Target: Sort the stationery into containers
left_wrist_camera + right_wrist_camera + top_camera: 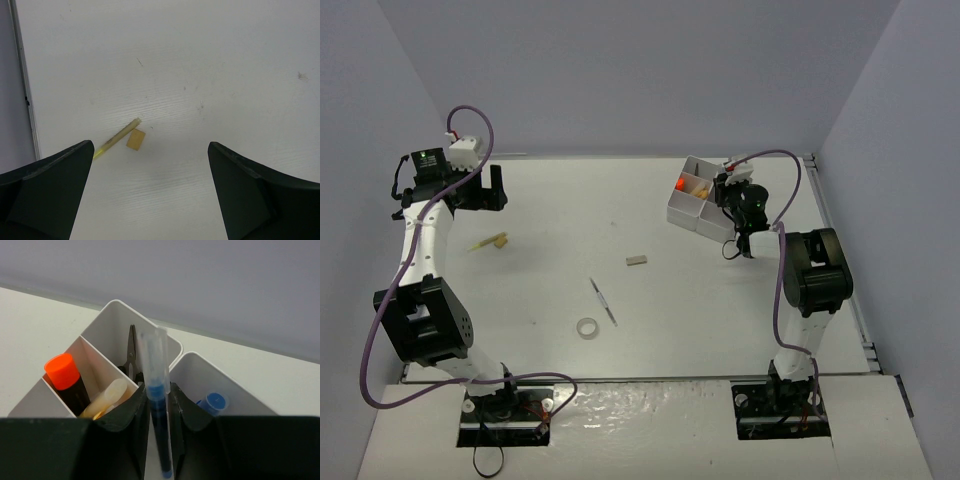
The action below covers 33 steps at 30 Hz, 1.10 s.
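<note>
The white four-compartment tray (686, 208) stands at the far right. My right gripper (734, 222) hovers over its right side, shut on a clear-capped blue pen (157, 405) held upright above the tray's dividers (95, 352). In the tray are the orange-capped black marker (63, 374), a cream-yellow bar (106, 396), black scissors (131, 354) and the blue-capped bottle (216, 402). My left gripper (480, 192) is open and empty above the table, near a yellow stick (116, 139) and a small tan block (135, 139). A grey block (636, 260), a thin grey stick (603, 300) and a tape ring (587, 327) lie mid-table.
Grey walls close in the table at the back and both sides. A raised rail (840, 270) runs along the table's right edge. The table's left edge (22, 85) shows close to the yellow stick in the left wrist view.
</note>
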Tool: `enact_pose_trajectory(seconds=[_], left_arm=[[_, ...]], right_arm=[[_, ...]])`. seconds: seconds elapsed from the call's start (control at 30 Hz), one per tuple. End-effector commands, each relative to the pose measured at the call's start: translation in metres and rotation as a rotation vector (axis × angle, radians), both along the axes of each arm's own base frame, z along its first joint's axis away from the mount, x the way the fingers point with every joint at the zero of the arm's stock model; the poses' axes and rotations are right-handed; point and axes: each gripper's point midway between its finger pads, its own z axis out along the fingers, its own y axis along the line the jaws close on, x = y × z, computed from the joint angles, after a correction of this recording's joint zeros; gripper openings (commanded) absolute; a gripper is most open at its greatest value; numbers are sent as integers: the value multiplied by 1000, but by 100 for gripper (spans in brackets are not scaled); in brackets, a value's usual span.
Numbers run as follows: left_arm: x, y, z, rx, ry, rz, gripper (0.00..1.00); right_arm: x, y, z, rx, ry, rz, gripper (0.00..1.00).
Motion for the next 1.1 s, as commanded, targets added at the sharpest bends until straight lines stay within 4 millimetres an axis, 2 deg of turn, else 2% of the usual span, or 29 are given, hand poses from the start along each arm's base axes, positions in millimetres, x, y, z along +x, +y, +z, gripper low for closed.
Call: enact_pose_trajectory(seconds=[0.0,0.13,0.23,0.27,0.37,0.43,0.5,0.57,0.63,0.67,0.7,0.73,0.8,0.87,0.93,1.07], left_arm=[[4,1,60,32,-161,-15,97],[1,5,61,36,-165,-11,97],[-2,10,61,35,-165,2,97],[-4,13,61,35,-163,7,97],[-8,21,61,35,-160,27,97],[-11,30,58,37,-148,55,97],[-16,38,53,39,-128,83,97],[-21,43,47,31,-103,100,97],[-25,45,41,18,-79,105,97],[-28,46,36,11,-58,105,97],[-33,46,29,-3,-29,102,97],[-37,46,24,-14,-7,97,97],[-43,44,18,-24,22,75,97],[-50,42,11,-28,59,64,97],[-56,40,6,-34,88,61,97],[-69,34,3,-58,113,58,97]], right_arm=[[7,-4,59,7,-176,-23,20],[6,-3,65,17,-173,-20,46],[0,-4,79,30,-188,-20,52],[-3,-4,87,37,-197,-19,53],[-16,-4,131,90,-232,-25,62],[-25,2,156,114,-170,-51,64],[-36,21,167,86,-37,-80,66],[-52,53,157,30,118,-83,67],[-72,92,136,-27,250,-18,69],[-86,118,116,-66,336,39,70],[-108,146,81,-141,463,105,72],[-129,167,58,-204,549,154,73],[-162,209,28,-276,653,228,75],[-186,245,20,-308,691,302,77],[-201,267,-2,-337,753,351,78],[-213,294,-21,-324,812,414,77]])
